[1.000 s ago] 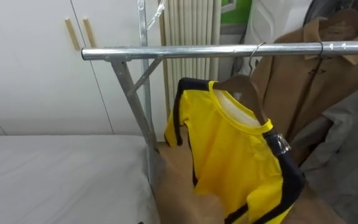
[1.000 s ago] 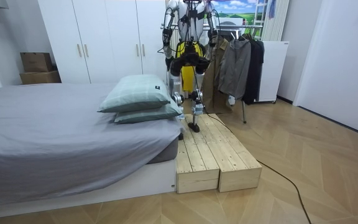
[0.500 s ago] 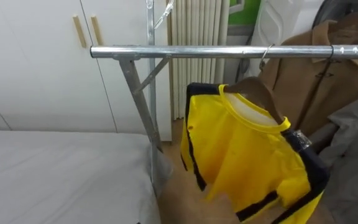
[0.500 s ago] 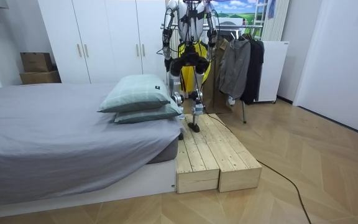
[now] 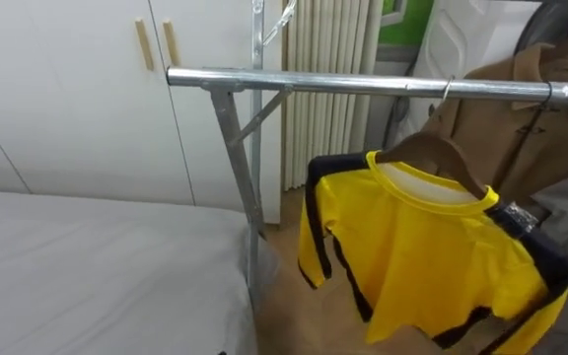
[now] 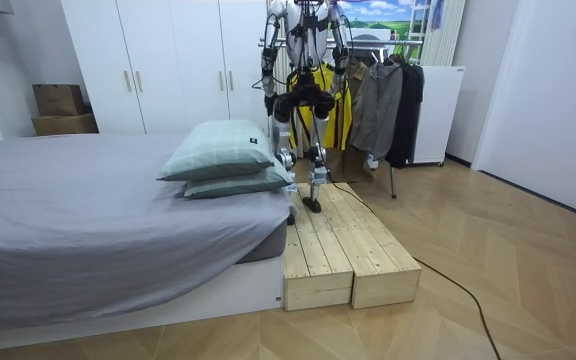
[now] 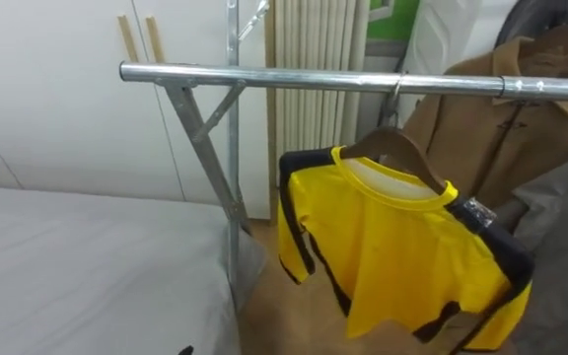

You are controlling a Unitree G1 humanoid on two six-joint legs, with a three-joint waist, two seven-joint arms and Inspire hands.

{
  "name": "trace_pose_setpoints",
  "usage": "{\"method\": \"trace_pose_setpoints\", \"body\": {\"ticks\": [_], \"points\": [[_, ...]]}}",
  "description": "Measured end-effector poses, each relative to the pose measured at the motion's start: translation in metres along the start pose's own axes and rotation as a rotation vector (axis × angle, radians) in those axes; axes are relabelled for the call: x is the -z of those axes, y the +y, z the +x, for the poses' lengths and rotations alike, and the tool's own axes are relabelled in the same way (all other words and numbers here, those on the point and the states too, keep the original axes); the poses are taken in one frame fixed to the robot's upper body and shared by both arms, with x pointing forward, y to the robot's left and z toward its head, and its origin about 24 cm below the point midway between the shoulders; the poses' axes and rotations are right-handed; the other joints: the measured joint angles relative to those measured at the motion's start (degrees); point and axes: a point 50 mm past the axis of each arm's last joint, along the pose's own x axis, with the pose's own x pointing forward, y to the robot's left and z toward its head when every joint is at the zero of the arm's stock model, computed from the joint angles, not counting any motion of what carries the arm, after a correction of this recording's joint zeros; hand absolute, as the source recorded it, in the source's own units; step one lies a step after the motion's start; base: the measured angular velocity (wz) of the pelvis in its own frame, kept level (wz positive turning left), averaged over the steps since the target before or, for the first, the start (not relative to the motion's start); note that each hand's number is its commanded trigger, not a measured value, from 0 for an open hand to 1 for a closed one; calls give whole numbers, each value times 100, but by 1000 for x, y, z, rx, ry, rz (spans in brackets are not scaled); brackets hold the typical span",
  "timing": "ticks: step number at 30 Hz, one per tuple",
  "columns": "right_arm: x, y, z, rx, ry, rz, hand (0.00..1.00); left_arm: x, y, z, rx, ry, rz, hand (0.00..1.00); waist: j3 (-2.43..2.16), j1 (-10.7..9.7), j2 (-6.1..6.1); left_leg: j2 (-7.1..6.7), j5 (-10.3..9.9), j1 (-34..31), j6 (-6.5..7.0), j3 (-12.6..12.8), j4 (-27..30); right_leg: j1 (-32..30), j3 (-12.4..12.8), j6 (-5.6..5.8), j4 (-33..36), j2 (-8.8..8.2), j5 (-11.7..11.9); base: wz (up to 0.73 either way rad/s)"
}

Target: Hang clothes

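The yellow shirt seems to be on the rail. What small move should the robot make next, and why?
Probably a small step back from the rail. The hanger hooks over it and the yellow shirt hangs free beside the brown coat, so this garment looks done.

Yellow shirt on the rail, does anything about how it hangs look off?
Yes. The yellow shirt hangs askew: its wooden hanger is hooked on the metal rail but tilts down toward the robot's right, so the shirt slants next to the brown coat.
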Motion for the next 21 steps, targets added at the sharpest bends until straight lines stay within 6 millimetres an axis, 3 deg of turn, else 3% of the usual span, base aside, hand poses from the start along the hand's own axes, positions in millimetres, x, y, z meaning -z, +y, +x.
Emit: {"method": "trace_pose_setpoints", "body": {"ticks": [6,14,16,21], "points": [[-9,0,2,0,-35,-15,0,-2,1,1,7,-9,-12,0,31,131,-83,24,-1,-139,0,-66,389,-16,-53,-68,195,-39,-122,6],[-15,0,4,-5,-52,-35,0,-2,5,1,-8,-7,-22,0,21,276,-85,115,-1,-527,-1,-355,1044,-85,-150,-228,418,-16,-240,12],[-21,-1,7,-5,-67,-44,0,-1,4,-1,-9,-7,-23,0,34,264,-37,152,-3,-677,-3,-378,1185,-106,-348,-290,500,-51,-253,23],[-23,3,8,-19,-64,-96,0,-4,-1,-3,1,-25,-25,0,18,277,27,274,4,-823,-14,-305,1303,-76,-809,-398,503,-86,-328,51]]}}
